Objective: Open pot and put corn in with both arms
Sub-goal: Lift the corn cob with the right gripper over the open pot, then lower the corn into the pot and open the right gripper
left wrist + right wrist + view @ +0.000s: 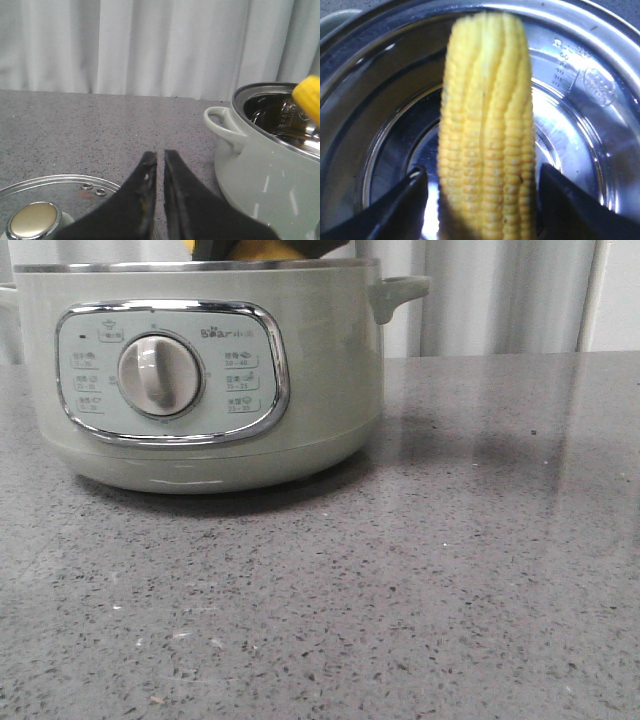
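Front view: even, diffuse illumination, moderately bright. Soft shadow under pot (200,370) base, extending right across counter (450,590). Faint vertical reflections on polished counter surface. Chrome panel frame and dial show small highlights. Focus adequate; near counter edge slightly soft.

Left wrist view: bright backdrop, gripper (159,165) dark and underexposed, out of focus. Corn (310,97) blurred at frame edge. Streak highlights on pot wall.

Right wrist view: corn tip soft, slightly overexposed; kernels nearer gripper sharper. Strong specular glare on steel interior; dark reflections in bowl base.
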You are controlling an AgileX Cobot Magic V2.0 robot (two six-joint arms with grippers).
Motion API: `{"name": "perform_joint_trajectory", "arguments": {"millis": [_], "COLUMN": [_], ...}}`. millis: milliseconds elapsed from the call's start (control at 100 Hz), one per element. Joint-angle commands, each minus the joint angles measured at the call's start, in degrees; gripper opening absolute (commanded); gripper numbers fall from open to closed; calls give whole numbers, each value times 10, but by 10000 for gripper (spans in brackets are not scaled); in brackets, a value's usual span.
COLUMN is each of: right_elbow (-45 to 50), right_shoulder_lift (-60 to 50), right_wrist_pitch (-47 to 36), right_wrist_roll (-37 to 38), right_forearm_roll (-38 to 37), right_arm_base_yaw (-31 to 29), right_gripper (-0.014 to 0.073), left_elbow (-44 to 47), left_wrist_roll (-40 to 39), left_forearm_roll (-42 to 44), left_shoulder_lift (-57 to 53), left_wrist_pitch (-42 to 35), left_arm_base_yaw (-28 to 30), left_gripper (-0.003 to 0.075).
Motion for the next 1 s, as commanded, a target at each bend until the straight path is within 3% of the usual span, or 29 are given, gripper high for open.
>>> {"name": "perform_joint_trajectory", "arguments": {"millis": [0,240,530,700,990], "right_elbow": [-22,-22,-11,80,377], "right_shoulder_lift": [-25,-63,-175,-267,-493], "right_wrist_pitch": [-30,-27,1,-30,-226], "right_wrist_roll": [-7,-7,-7,-7,-7], "right_forearm_roll": [3,1,-86,-141,-153], "right_arm_base_yaw": [0,0,0,0,-1], "right_gripper": [464,432,-75,-66,-66], "left_elbow": [-19,-19,-19,-19,-19], "left_wrist_roll": [-2,-2,-1,0,0], "left_forearm_roll": [-5,-5,-5,-5,-5], "left_shoulder_lift": [4,4,4,4,4], "left_wrist_pitch": [-36,-17,-10,-7,-7], "left_arm_base_yaw": [-5,-5,-5,-5,-5], "left_gripper": [-20,-20,-20,-20,-20]}}
